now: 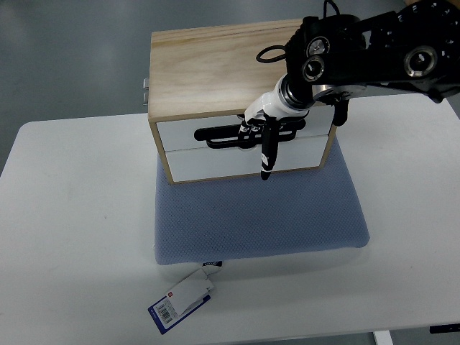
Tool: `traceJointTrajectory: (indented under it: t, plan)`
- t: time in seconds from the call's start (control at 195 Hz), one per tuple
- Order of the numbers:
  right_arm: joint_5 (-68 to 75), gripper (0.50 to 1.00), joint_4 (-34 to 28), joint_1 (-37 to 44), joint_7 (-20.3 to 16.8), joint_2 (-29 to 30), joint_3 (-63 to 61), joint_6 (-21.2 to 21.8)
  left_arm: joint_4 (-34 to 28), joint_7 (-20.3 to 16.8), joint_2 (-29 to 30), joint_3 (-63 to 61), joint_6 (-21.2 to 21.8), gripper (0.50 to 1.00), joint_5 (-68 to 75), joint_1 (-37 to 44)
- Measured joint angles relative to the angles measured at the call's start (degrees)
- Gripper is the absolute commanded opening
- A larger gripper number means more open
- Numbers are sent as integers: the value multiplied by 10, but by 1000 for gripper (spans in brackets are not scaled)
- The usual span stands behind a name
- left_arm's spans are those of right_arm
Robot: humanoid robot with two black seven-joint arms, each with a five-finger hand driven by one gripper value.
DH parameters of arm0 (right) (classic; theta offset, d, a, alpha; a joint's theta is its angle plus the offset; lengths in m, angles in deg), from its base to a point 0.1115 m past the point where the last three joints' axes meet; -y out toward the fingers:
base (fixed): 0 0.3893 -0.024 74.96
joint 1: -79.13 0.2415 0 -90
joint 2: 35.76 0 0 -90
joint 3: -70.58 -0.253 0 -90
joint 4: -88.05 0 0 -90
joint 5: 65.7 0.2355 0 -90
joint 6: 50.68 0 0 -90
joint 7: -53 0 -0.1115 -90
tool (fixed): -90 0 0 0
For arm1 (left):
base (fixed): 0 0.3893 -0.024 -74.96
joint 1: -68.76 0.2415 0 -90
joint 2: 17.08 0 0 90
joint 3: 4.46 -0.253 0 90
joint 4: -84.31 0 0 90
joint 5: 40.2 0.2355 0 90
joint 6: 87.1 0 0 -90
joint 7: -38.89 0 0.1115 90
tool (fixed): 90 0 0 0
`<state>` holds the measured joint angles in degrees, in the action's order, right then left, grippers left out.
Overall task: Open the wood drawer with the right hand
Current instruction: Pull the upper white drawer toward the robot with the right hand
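A white table [79, 237] fills most of the top view. On it lies a blue-grey cushion [259, 215], running from centre toward 5 o'clock, with a blue-and-white barcode tag [181, 302] trailing off its near edge at 7 o'clock. On the cushion's far part, at about 12 o'clock from centre, stands the wood drawer box [208, 65], pale timber on top with two white drawer fronts facing the camera. The upper drawer [180, 135] carries a long black slot handle [215, 136]; the lower drawer [208, 162] sits flush beneath it, and both look closed. The right arm [388, 54], black and jointed, enters from 2 o'clock. Its right hand [264, 133] sits at the handle, fingers curled into the slot, with one black finger [267, 158] pointing down across the lower front toward 6 o'clock.
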<state>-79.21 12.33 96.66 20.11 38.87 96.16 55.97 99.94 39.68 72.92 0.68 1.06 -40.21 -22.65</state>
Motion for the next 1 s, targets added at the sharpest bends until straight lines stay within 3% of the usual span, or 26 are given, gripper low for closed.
traceJointTrajectory:
  t: [0.123,0.339,1.001]
  plan:
    - [3,944,1,-1,1,-1,0,14,-1,0,0,0,0,1000,0,0]
    - [17,944,-1,-8,7,-13,-8,77,-2,0,0,0,1,1000,0,0]
    - [58,944,-55,6,9,-52,-35,148,-3,0,0,1,1,1000,-1,0]
